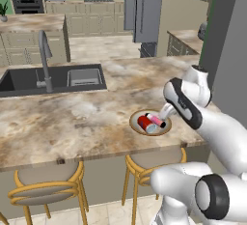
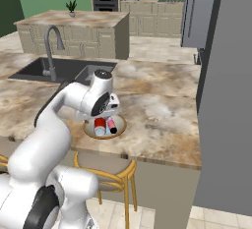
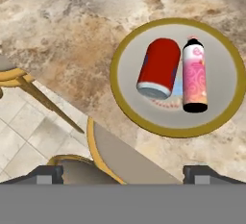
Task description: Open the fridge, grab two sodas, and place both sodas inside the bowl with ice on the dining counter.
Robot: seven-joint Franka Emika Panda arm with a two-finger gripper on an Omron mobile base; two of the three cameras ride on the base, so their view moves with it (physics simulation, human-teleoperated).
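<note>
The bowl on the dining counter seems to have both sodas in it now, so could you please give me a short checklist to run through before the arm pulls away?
1. Red can lying inside the bowl: ok.
2. Pink bottle lying inside the bowl, beside the can: ok.
3. Gripper released, fingertips wide apart with nothing between them: ok.
4. Bowl fully on the dining counter, though close to its near edge: ok.
5. Stool below the hand, clear of a straight lift: ok.
6. Fridge door shut: not ok, it stands open.
</note>
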